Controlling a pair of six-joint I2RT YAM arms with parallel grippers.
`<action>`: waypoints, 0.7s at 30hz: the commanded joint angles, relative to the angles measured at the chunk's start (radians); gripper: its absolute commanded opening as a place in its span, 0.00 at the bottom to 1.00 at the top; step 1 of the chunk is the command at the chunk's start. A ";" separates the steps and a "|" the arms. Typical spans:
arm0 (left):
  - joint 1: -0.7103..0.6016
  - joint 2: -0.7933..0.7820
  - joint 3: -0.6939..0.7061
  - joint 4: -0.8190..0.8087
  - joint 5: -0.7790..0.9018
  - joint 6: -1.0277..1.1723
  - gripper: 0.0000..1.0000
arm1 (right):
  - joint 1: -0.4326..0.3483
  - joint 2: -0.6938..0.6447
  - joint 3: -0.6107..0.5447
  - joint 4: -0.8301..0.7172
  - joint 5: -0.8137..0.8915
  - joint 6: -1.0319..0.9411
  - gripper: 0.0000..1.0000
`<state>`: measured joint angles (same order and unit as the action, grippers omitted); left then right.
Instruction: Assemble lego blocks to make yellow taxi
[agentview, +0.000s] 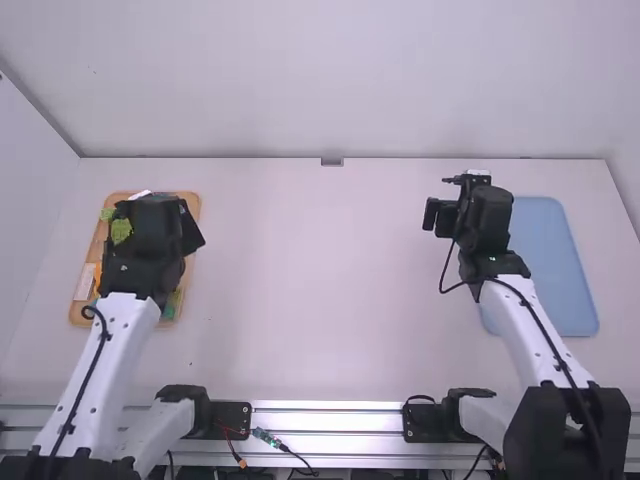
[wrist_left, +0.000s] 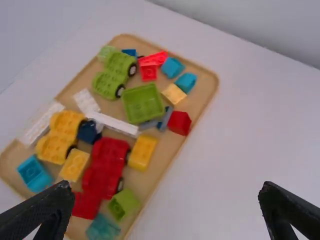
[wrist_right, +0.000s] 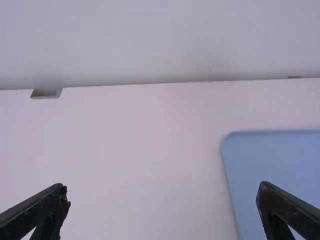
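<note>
White table spread out below, blue tray beside the right gripper, wooden tray of blocks beneath the left gripper, both wide apart, empty! Picking stage, I'd say: lower the left over that yellow wheeled base.

And there's the left gripper, fingers parted wide, the left arm slanting back behind that claw; over here the right gripper gapes too, the right arm sloping away behind its claw.
</note>
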<state>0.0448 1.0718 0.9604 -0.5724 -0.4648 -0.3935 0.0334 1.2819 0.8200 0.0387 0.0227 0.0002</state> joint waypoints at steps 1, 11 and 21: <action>0.077 0.017 0.076 -0.032 0.048 0.055 0.99 | 0.014 0.003 0.032 -0.001 0.001 -0.029 0.99; 0.359 0.161 0.163 -0.068 0.161 0.247 0.99 | 0.014 0.003 0.032 0.003 0.001 -0.031 0.99; 0.735 0.499 0.397 -0.205 0.468 0.481 0.99 | 0.005 0.003 0.032 0.026 0.001 -0.031 0.99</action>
<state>0.7261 1.5143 1.3003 -0.7551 -0.1135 -0.0219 0.0418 1.2819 0.8200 0.0631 0.0212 -0.0299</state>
